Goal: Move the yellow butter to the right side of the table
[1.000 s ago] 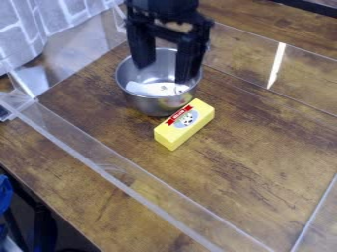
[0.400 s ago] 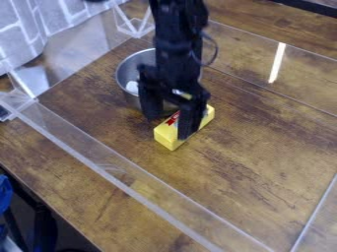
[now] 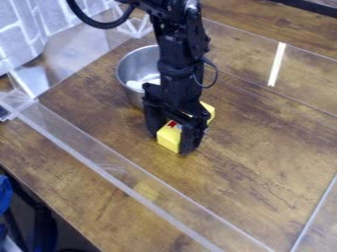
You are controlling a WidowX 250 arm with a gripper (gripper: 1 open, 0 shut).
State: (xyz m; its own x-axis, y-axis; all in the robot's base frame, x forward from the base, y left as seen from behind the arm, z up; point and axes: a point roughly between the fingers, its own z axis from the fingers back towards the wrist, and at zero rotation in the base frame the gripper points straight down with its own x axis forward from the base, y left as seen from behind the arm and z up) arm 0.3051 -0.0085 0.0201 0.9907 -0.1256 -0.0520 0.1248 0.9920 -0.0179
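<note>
In the single camera view, your black robot hand (image 3: 176, 135) points straight down over the small bright yellow rectangular butter box (image 3: 168, 136), its two fingers spread wide and straddling the box, one on each side; you cannot tell whether they touch it. The butter lies flat on the dark brown wood-plank surface (image 3: 250, 167), near the middle. Just behind it sits a round steel bowl (image 3: 136, 71), partly hidden by the arm. A clear edge rail (image 3: 93, 162) runs along the front.
</note>
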